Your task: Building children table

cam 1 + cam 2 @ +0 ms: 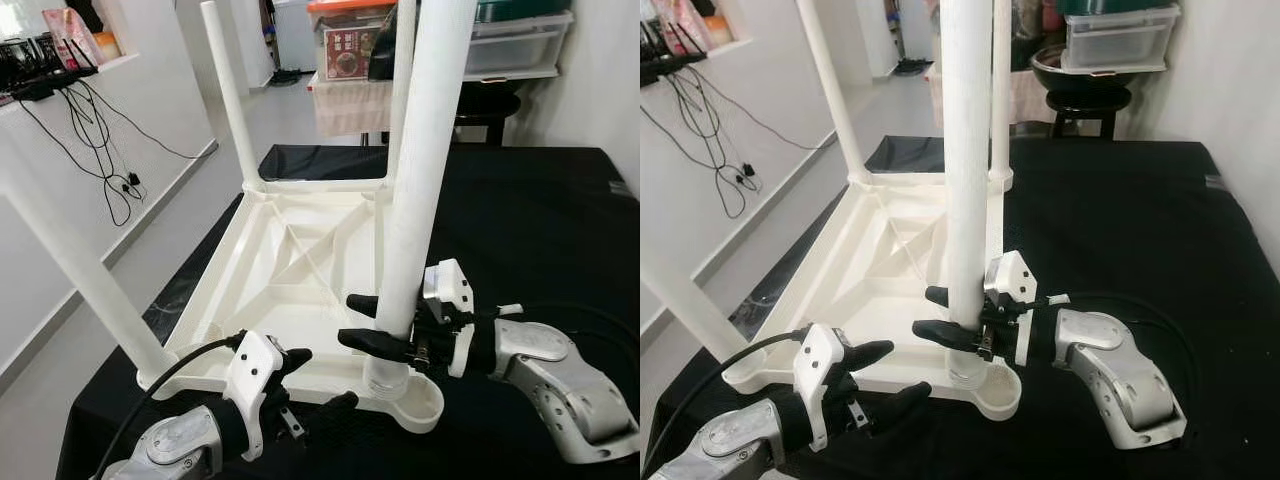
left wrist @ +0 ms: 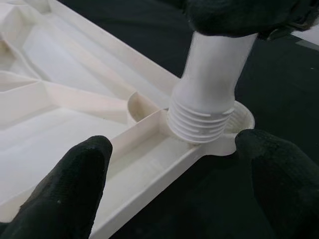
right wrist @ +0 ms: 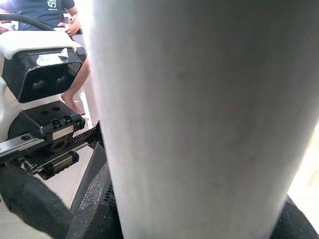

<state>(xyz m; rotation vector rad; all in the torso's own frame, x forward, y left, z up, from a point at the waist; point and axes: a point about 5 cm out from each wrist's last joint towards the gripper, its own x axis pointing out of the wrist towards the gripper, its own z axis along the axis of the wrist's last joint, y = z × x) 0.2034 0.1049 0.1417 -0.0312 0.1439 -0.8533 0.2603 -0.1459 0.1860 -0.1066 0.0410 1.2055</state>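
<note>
Nearest, the left gripper (image 1: 305, 385) hovers with fingers (image 2: 75, 184) spread open at the near edge of the upturned white tabletop (image 1: 290, 270), which lies on the black-covered worktop (image 1: 540, 230). Just beyond, the right gripper (image 1: 365, 322) has its fingers closed around a white leg (image 1: 425, 150), upright with its threaded end at the near right corner socket (image 2: 234, 124); 3 other legs stand at the other corners.

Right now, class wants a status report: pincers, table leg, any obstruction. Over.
Right pincer shut on fourth leg, threads still showing above corner socket. Left pincer open at tabletop edge. Nothing blocking.
</note>
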